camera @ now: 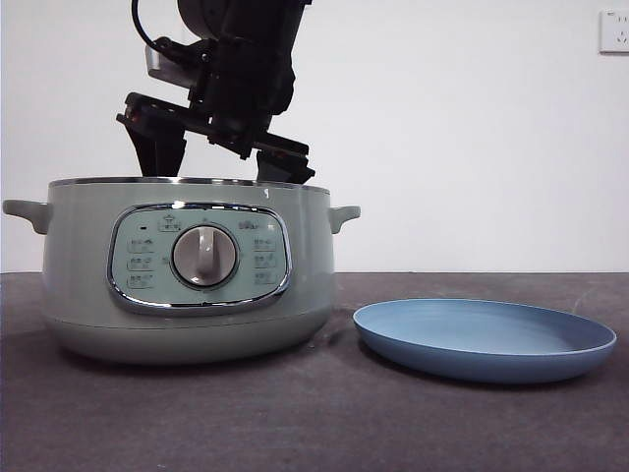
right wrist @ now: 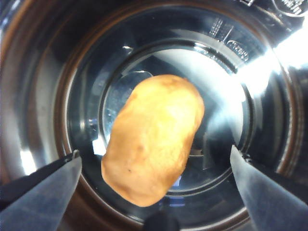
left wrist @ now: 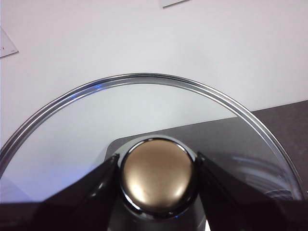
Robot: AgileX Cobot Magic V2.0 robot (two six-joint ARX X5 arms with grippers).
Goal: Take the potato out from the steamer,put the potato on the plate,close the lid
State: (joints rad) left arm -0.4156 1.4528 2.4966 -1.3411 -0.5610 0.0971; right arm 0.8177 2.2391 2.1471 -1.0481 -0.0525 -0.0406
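The pale green steamer (camera: 79, 285) stands open at the left of the table. My right gripper (camera: 221, 162) reaches down into it from above. In the right wrist view the orange-brown potato (right wrist: 154, 139) lies on the shiny floor of the steamer (right wrist: 43, 96), and the right gripper (right wrist: 155, 153) is open with one jaw on either side of it, not touching. My left gripper (left wrist: 156, 178) is shut on the round knob of the glass lid (left wrist: 144, 106), held up off the pot and out of the front view. The light-blue plate (camera: 486, 339) lies bare to the right of the steamer.
The steamer's side handles (camera: 344, 214) stick out at rim height. A wall socket (camera: 614, 31) sits high on the white wall behind. Dark tabletop (camera: 314, 423) stretches in front of the pot and plate.
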